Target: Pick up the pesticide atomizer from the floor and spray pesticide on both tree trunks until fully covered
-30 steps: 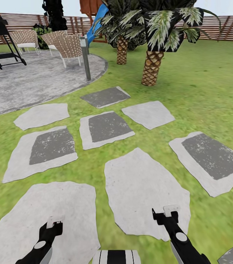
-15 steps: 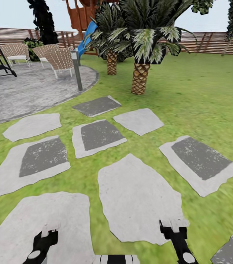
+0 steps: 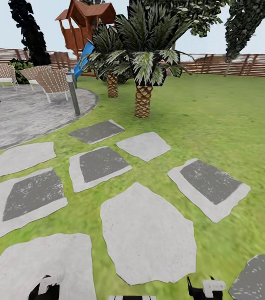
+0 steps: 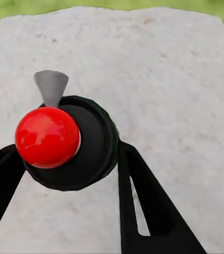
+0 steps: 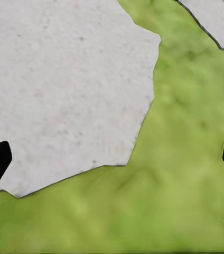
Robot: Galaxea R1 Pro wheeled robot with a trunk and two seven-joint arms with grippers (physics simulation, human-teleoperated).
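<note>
Since a second ago the head camera has tilted up, so both grippers now sit at the bottom edge of its view and a playhouse (image 3: 80, 25) shows behind the palms (image 3: 143, 100). The atomizer (image 4: 70, 143), black with a red ball on top, is clamped between the fingers of the left gripper (image 4: 68, 153), just above a pale stone slab (image 4: 159, 69). The right gripper (image 5: 112, 159) is spread wide with nothing in it, over the slab edge and the lawn (image 3: 216, 108), which runs to the fence (image 3: 241, 64).

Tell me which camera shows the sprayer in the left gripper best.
The left wrist view: the sprayer, red ball on a black round body, sits between the left gripper's fingers. The head view catches just the gripper's top.
</note>
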